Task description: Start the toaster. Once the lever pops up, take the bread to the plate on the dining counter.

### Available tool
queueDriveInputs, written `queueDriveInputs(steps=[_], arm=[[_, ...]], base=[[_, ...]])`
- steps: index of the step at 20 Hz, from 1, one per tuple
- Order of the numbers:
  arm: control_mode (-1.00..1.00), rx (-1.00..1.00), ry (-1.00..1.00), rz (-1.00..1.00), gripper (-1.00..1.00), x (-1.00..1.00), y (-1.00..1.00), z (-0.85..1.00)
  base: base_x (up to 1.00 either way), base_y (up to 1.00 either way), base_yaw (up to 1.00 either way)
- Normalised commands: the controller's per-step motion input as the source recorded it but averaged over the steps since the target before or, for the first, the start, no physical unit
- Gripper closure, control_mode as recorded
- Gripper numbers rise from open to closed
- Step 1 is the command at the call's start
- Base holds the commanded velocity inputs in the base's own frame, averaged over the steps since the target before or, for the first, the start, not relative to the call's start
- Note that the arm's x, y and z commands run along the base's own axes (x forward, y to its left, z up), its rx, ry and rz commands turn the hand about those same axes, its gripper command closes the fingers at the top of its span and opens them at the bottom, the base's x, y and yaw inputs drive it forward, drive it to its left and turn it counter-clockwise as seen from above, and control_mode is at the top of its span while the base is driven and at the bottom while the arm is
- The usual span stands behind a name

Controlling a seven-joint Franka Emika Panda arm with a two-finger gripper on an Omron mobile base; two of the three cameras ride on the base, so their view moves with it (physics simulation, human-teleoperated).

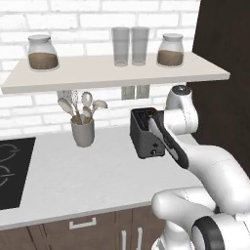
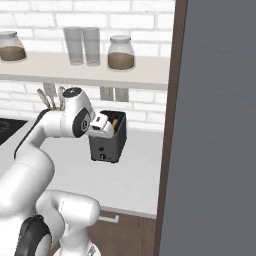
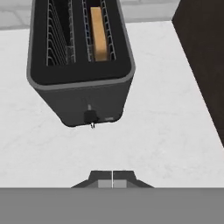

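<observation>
Fingers point(image 3: 112, 180) pressed together are hovering above the toaster point(image 3: 83, 83) lever end, bread point(image 3: 99, 33) sitting in its slot, plate delivery remaining.

Dark grey toaster point(image 3: 81, 94), tan bread point(image 3: 99, 35)

I saw the toaster point(image 3: 83, 94) as matt dark grey, smooth like painted metal, with thin wire racks point(image 3: 59, 37) in its slots. The bread point(image 3: 99, 35) looked dry and tan, its crust darker. The bench point(image 1: 97, 171) was pale, faintly mottled stone with a dull sheen. Jars point(image 1: 43, 52) and tumblers point(image 1: 130, 46) on the shelf point(image 1: 97, 73) looked like clear glass; the wall point(image 1: 73, 14) was white brick.
</observation>
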Motion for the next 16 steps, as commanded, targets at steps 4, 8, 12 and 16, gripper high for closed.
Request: queueDriveInputs(steps=[4, 8, 12, 16], arm=[[-1.0, -0.03, 0.0, 0.01, 1.0, -0.12, -0.68, 0.51], [-1.0, -0.05, -0.02, 0.0, 1.0, 0.0, -0.36, 0.05], [-1.0, -0.01, -0.09, 0.0, 1.0, 0.0, 0.0, 0.0], [-1.0, 0.0, -0.03, 0.0, 1.0, 0.04, 0.01, 0.02]], base=[[0.0, 0.0, 0.0], [0.0, 0.0, 0.0], [0.0, 0.0, 0.0], [0.0, 0.0, 0.0]])
